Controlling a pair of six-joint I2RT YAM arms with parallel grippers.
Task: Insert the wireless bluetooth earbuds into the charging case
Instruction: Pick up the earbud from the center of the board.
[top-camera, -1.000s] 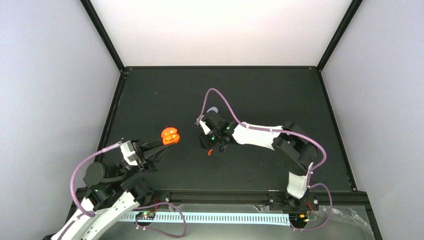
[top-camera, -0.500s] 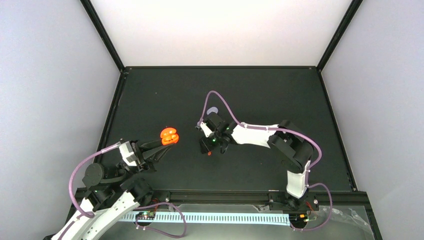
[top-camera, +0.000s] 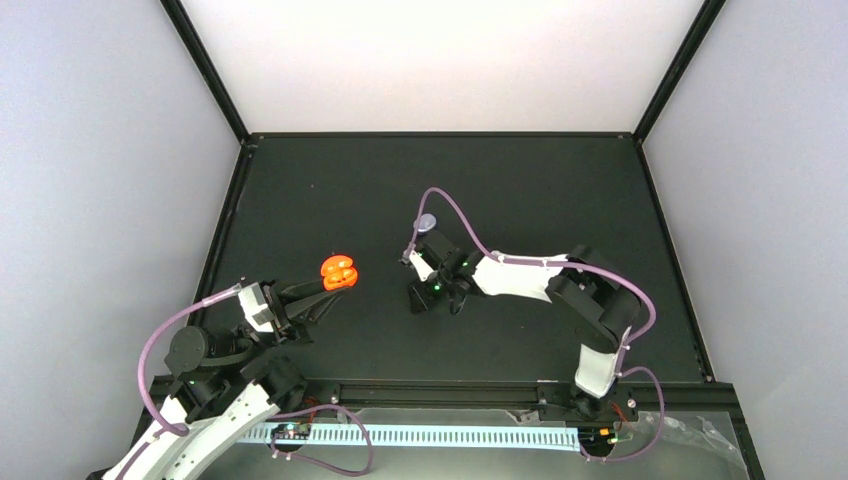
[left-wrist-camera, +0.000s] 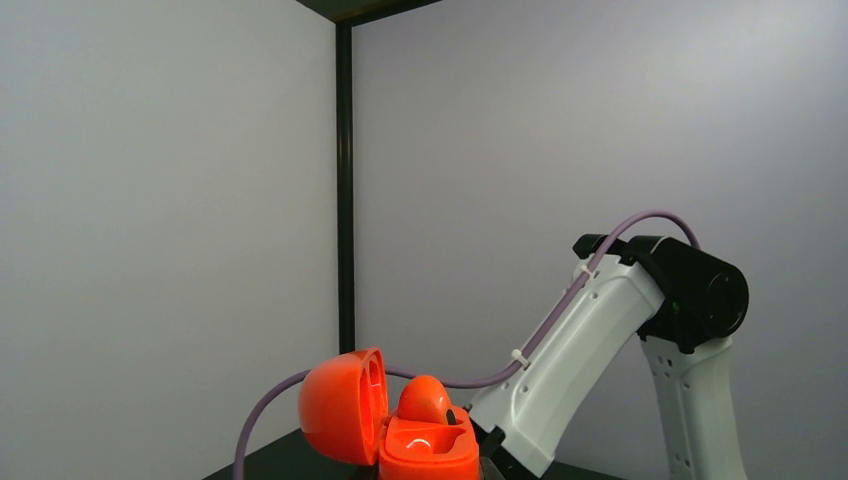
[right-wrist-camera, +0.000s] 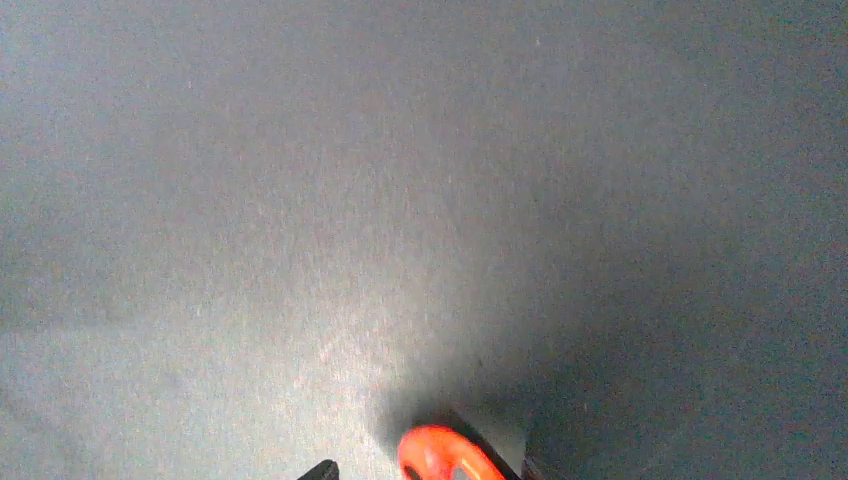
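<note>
Right arm (top-camera: 520, 275) shifted over the red-orange earbud (right-wrist-camera: 440, 458), right jaws' state unclear, left jaws clamped on open orange case (top-camera: 338, 271)

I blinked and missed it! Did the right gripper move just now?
Yes. The right gripper slid slightly right and nearer the arms' bases, farther from the orange case, which stayed put.

Dark matte table (right-wrist-camera: 400, 200) fills the frame. At the bottom edge, a red-orange earbud (right-wrist-camera: 440, 462) lies between the jaws; contact cannot be judged.
</note>
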